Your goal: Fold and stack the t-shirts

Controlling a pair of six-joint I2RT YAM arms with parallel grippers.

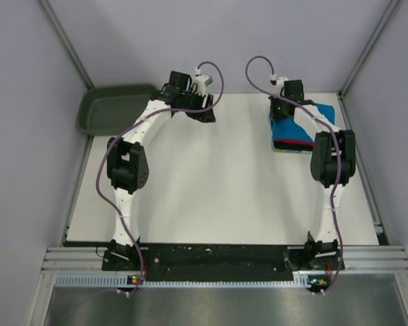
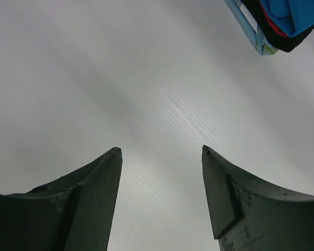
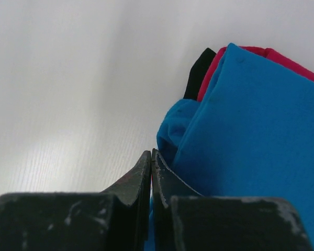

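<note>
A folded stack of t-shirts [image 1: 323,114] lies at the far right of the white table. The turquoise-blue shirt [image 3: 251,130] is on top, with a red one [image 3: 282,55] and a black one [image 3: 199,73] under it. A light one shows at the bottom in the left wrist view [image 2: 256,39]. My right gripper [image 3: 151,152] is at the stack's left edge [image 1: 283,114], jaws pressed together, with the blue cloth bunched against its tips. My left gripper [image 2: 161,151] is open and empty over bare table at the far middle [image 1: 205,115], well left of the stack.
A dark olive-green plastic tub [image 1: 112,109] sits off the table's far left corner. Grey walls close in the back and both sides. The arm bases stand at the near edge on a metal rail [image 1: 211,261].
</note>
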